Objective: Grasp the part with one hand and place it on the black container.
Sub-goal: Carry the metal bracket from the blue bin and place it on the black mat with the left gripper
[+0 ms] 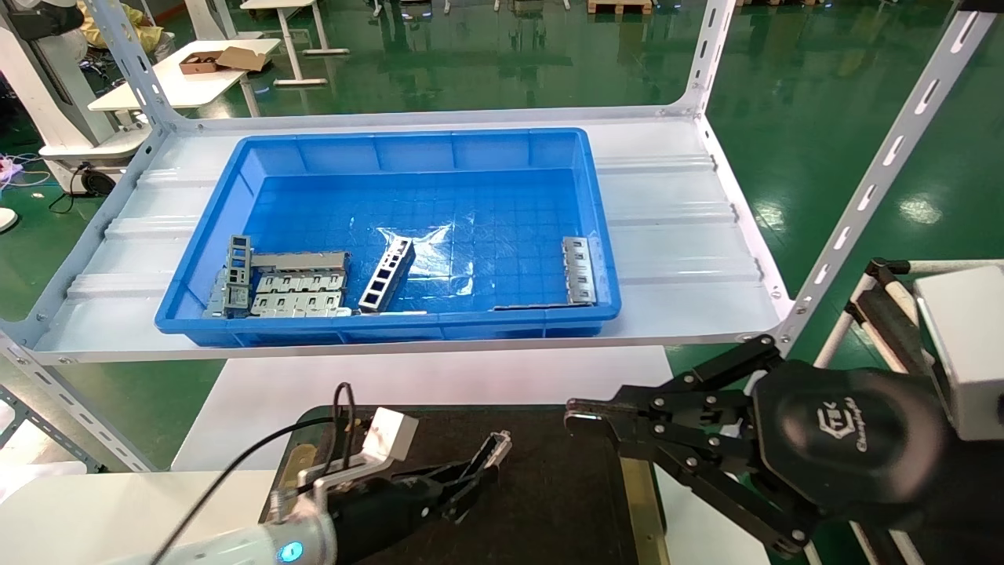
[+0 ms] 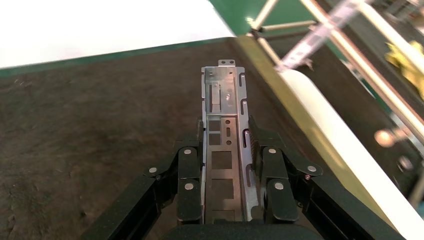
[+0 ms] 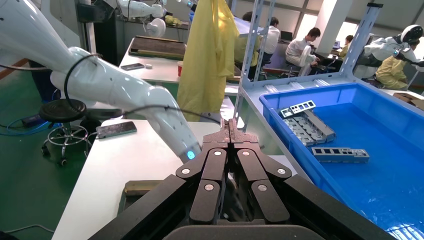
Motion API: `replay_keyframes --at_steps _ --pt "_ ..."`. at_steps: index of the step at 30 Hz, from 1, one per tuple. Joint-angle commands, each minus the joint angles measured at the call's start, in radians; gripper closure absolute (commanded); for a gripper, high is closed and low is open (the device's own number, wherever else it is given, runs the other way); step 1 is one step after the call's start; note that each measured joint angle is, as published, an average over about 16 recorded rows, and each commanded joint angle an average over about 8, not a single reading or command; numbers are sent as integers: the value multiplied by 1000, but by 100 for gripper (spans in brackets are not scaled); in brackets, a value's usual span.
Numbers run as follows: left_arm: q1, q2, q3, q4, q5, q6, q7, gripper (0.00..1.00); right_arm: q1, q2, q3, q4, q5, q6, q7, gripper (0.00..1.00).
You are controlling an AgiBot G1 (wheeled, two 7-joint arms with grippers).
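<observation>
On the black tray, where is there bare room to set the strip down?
The black container is bare between the left gripper, shut on the part, and its gold rail by the right gripper. The near-left corner is crowded.

The left arm is showing a glossy white shell with a glowing blue light ring, a white camera box and a looping black cable. Its left gripper is wearing black jointed links dotted with silver rivets. The right gripper is matching it, its black housing bearing pale lettering.
</observation>
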Motion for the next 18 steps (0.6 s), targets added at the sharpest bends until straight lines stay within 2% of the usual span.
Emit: replay_keyframes --at_steps 1,9,18 --pt "-11 33 16 39 32 -42 -38 100 0 0 0 0 0 0 0 100" --pt "-27 126 43 127 95 -166 -158 100 0 0 -1 0 0 0 0 100" --pt "4 177 47 174 116 -271 -240 100 0 0 -1 0 1 0 -1 100"
